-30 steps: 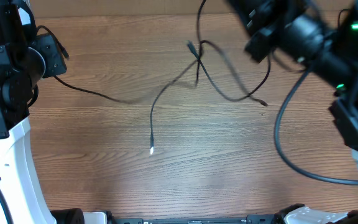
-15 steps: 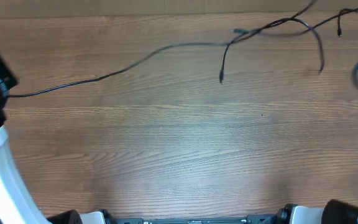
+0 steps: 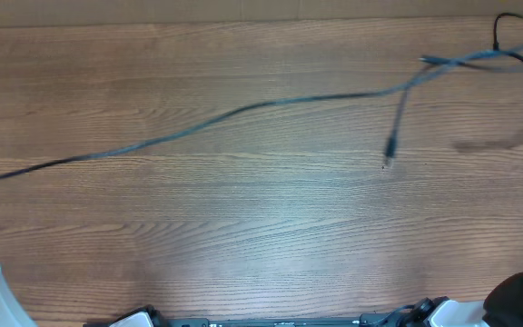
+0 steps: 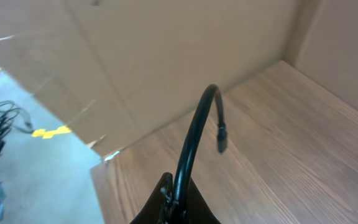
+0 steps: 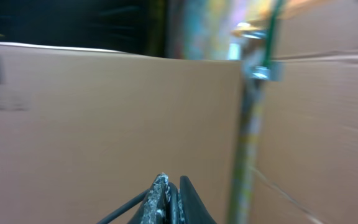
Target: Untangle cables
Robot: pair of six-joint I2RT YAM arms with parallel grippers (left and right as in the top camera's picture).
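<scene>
The cables (image 3: 243,111) are thin and black, and one runs taut across the wooden table (image 3: 243,245) from the left edge to the far right corner. There the strands cross and loop (image 3: 508,20). A loose plug end (image 3: 389,154) hangs down near mid-right. In the left wrist view my left gripper (image 4: 174,186) is shut on a black cable (image 4: 194,134) that arcs upward to a small plug (image 4: 221,138). My right gripper (image 5: 171,183), raised and facing a cardboard wall, is shut on a thin cable (image 5: 124,208) trailing off to the left. Neither gripper shows in the overhead view.
Cardboard walls (image 4: 166,62) enclose the table's far side and corner. Beyond the table's edge lies grey floor with yellow tape (image 4: 48,132). A blurred pole (image 5: 247,143) stands beside the cardboard. Arm bases (image 3: 516,300) sit at the near edge.
Both arms have swung outward and their grippers have left the overhead view. The crossed strands slid from the table's middle to the far right, and one cable has pulled out long and straight.
</scene>
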